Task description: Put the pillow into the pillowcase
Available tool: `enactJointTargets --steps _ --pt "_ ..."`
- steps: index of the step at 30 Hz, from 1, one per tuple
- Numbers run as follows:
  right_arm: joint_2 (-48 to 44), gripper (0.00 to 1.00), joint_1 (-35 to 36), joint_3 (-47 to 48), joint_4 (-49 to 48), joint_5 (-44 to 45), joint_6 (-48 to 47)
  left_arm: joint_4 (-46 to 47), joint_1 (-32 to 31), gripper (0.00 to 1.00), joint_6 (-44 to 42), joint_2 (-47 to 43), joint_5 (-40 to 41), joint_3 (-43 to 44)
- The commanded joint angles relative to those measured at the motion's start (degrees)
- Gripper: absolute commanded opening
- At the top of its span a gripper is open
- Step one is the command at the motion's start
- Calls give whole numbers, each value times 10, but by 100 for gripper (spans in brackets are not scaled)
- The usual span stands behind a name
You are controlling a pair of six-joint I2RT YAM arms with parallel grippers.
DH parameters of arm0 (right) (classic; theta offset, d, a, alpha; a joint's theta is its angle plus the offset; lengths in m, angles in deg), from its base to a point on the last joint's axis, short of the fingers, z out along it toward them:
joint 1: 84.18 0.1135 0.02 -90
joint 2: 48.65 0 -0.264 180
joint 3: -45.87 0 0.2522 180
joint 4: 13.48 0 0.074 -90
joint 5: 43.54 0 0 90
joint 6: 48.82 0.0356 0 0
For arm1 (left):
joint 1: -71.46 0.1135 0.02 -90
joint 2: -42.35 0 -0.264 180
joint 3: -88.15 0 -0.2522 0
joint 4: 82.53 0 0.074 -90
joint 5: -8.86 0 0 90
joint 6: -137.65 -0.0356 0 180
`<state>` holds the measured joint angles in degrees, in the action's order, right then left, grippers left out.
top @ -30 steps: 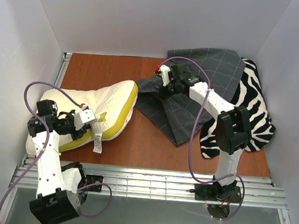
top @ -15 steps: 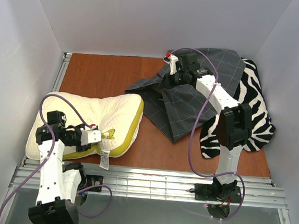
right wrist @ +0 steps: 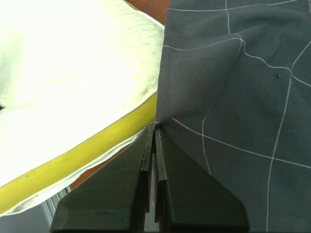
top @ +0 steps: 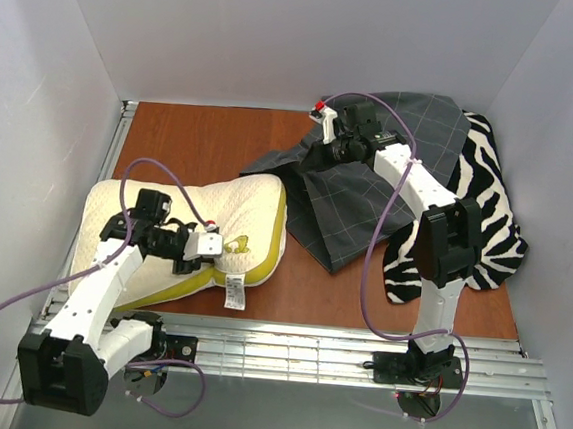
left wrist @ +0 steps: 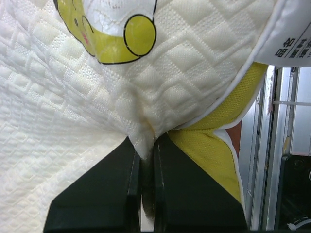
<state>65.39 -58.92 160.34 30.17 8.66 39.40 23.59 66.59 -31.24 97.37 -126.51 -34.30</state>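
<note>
Top external view: at near left, the pillow (top: 222, 201) is seen lying on the worktop (top: 198, 137), yellow-green edge turned toward the pillowcase (top: 353, 205). The left gripper (left wrist: 146, 145) is clamped tight on a pinch of the pillow's cover below the yellow logo (left wrist: 138, 34). Farther back, the right gripper (right wrist: 152, 130) is closed on the pillowcase's hem, just beside the pillow's edge. Zebra-striped fabric (top: 492, 217) is noted touching the pillowcase, far right.
</note>
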Motion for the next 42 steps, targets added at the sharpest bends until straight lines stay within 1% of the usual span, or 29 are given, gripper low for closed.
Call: enactJointTargets --steps 1,5,6,8,9,11,12,14,15,19,21,22,24,25,26,27,28,30,32,33,34,35,36,37,38,39,41,42 --pt "-31 1 1 4 -11 -24 9 99 -42 0 87 18 -9 32" --pt "-44 1 1 -6 -12 -30 4 123 -79 0 117 45 10 38" --pt "-46 1 1 -7 -13 -32 5 139 -100 0 124 49 27 33" --pt "-51 1 1 -9 -13 -42 6 159 -124 0 139 52 42 28" --pt "-52 1 1 -9 -14 -44 6 173 -148 0 152 54 47 25" --pt "-55 1 1 -9 -14 -48 5 188 -173 0 168 68 68 26" --pt "-57 1 1 -9 -14 -48 5 206 -189 0 193 73 71 31" --pt "-60 1 1 -13 -13 -50 3 210 -201 0 200 94 72 42" --pt "-61 1 1 -17 -14 -48 -1 214 -218 0 204 102 77 46" --pt "-61 1 2 -24 -18 -29 -1 231 -253 0 250 120 96 62" --pt "-60 1 2 -23 -17 -37 -2 249 -263 0 274 123 118 57" --pt "-64 1 4 -28 -17 -40 -2 261 -263 0 300 124 127 54" --pt "-70 1 4 -38 -17 -42 -7 301 -263 0 334 133 172 53" --pt "-77 1 6 -52 -18 -41 -12 315 -263 0 371 140 189 56" --pt "-80 1 5 -59 -18 -39 -16 342 -263 0 388 147 207 65" --pt "-82 1 6 -66 -17 -36 -17 355 -263 0 403 163 260 72" --pt "-87 1 6 -79 -17 -30 -22 366 -263 0 422 171 277 78" --pt "-88 1 8 -89 -19 -25 -27 385 -259 0 429 191 320 90" --pt "-87 1 11 -91 -19 -3 -33 379 -259 0 429 205 305 95" --pt "-85 20 15 -90 -18 9 -35 372 -258 0 429 215 259 98" --pt "-84 41 15 -93 -13 37 -40 370 -258 0 434 219 241 96" --pt "-87 41 15 -99 -6 52 -45 370 -258 0 434 223 225 96" --pt "-93 56 14 -110 -3 73 -50 368 -258 0 438 229 208 96" --pt "-117 60 13 -130 -2 116 -53 365 -257 0 437 241 179 95" --pt "-132 62 10 -150 -4 130 -63 369 -255 0 436 247 174 92" --pt "-161 63 6 -192 -3 144 -65 371 -254 0 441 254 168 89" --pt "-186 61 1 -229 -4 163 -70 375 -242 0 443 274 142 90" --pt "-208 57 1 -268 -4 166 -74 377 -235 0 450 280 133 93"
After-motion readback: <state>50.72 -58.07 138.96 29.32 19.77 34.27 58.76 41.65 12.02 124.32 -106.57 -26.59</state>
